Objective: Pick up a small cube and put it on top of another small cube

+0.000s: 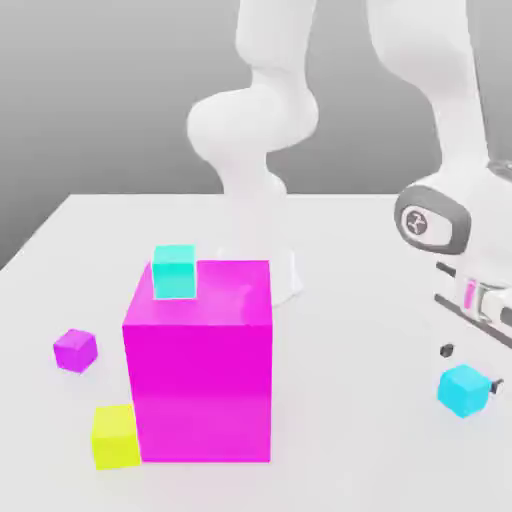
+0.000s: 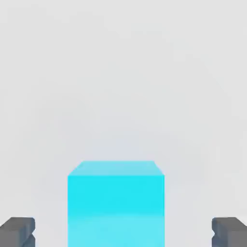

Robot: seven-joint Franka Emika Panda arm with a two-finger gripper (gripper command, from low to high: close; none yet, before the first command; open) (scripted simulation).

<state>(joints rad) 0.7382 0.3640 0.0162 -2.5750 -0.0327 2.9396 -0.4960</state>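
The small sky-blue cube (image 1: 464, 390) rests on the white table at the exterior view's right. My gripper (image 1: 470, 366) hangs just over it, open, with a dark fingertip on each side. In the hand view the cube (image 2: 116, 202) sits between my fingers (image 2: 17, 231), with a clear gap on both sides; the gripper (image 2: 123, 232) holds nothing. The small turquoise cube (image 1: 173, 270) shows at the far left corner of the big magenta cube (image 1: 200, 370). It stands on the magenta cube.
A small purple cube (image 1: 75, 350) lies to the left of the magenta cube. A small yellow cube (image 1: 117, 436) sits against its front left corner. The arm's white base (image 1: 262, 270) rises behind the magenta cube. The table's edges (image 1: 40, 235) run along the left and back.
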